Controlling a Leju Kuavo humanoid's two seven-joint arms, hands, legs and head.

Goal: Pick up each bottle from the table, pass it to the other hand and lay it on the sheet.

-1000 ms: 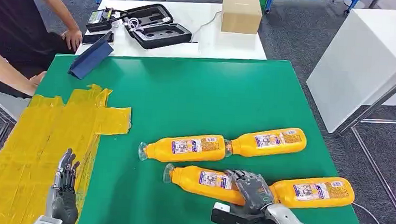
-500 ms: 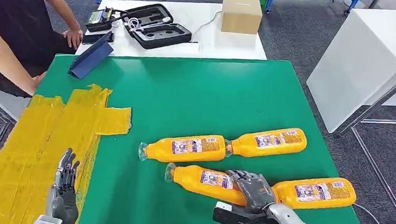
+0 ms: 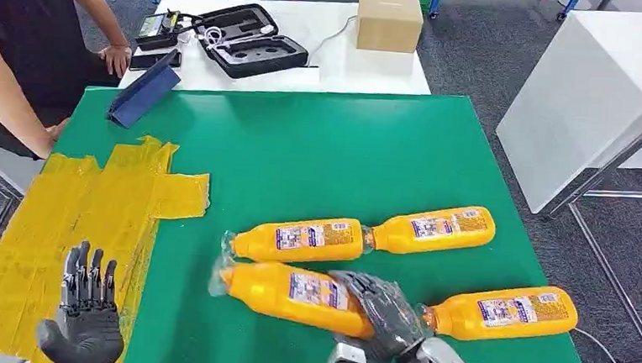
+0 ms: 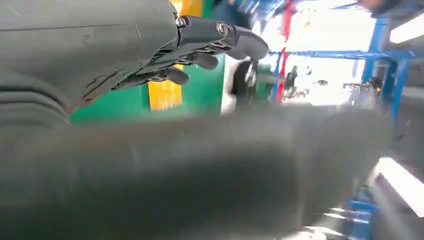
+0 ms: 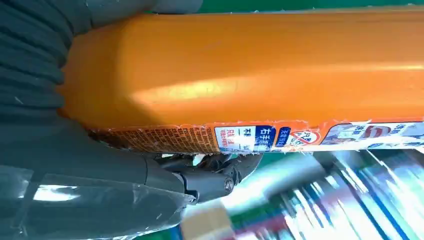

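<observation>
My right hand (image 3: pixel 377 307) grips an orange bottle (image 3: pixel 290 287) by its base end and holds it just above the green table (image 3: pixel 320 148), cap pointing left. The right wrist view shows that orange bottle (image 5: pixel 250 70) close up with my fingers (image 5: pixel 210 172) wrapped around it. Three more orange bottles lie on the table: one (image 3: pixel 297 239) just behind the held one, one (image 3: pixel 433 228) to its right, one (image 3: pixel 503 312) near the front right edge. My left hand (image 3: pixel 82 314) hovers open over the yellow sheet (image 3: pixel 62 225), fingers (image 4: pixel 200 45) spread.
A person (image 3: pixel 23 37) stands at the table's far left corner beside a blue folder (image 3: pixel 144 95). Behind the green table is a white table with an open black case (image 3: pixel 238 37) and a cardboard box (image 3: pixel 389 21). Another white table (image 3: pixel 592 97) stands to the right.
My right hand has closed on the front-left bottle, raised it and carried it leftward. My left hand has turned in place over the sheet.
</observation>
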